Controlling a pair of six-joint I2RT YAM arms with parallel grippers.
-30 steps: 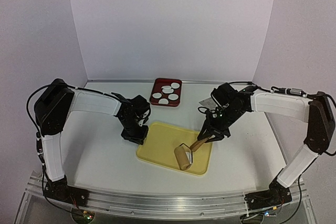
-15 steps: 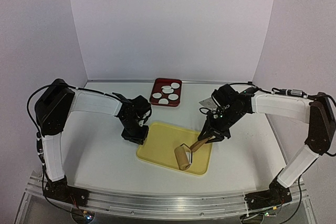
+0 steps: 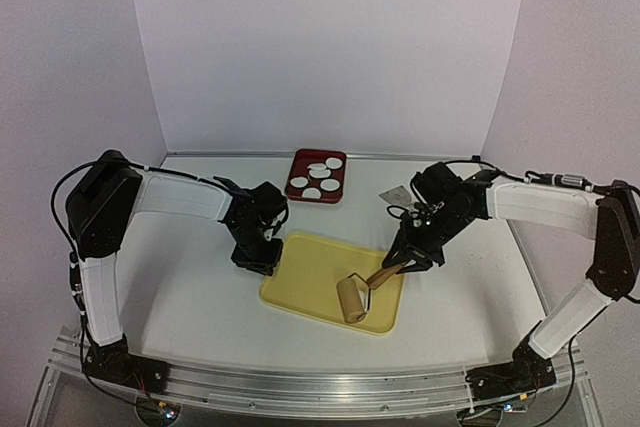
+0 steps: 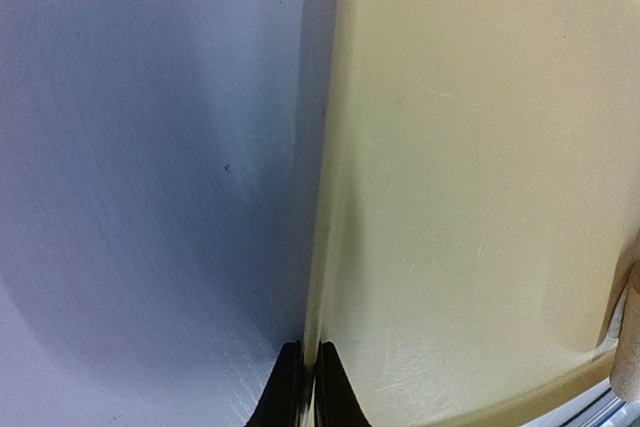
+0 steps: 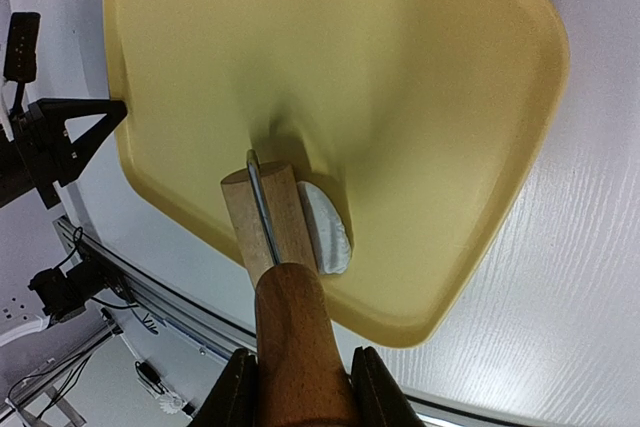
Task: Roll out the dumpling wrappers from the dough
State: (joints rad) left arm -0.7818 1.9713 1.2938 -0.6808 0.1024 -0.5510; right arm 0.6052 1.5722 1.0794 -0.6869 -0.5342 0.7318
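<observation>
A yellow board [image 3: 315, 272] lies on the table. My left gripper [image 3: 262, 259] is shut on its left rim; in the left wrist view [image 4: 305, 387] the thin rim sits between the jaws. My right gripper [image 3: 408, 262] is shut on the wooden handle [image 5: 295, 337] of a roller [image 3: 351, 299] resting on the board's near right part. The dough [image 5: 325, 227], a small flattened white patch, lies against the roller's right side, partly under it. Several round white dumpling wrappers [image 3: 313, 182] lie in the red tray [image 3: 303, 159] at the back.
A small grey object [image 3: 397, 193] lies on the table behind the right gripper. The roller and dough sit close to the board's near right edge [image 5: 440, 317]. The left gripper [image 5: 60, 137] shows at the board's left edge in the right wrist view.
</observation>
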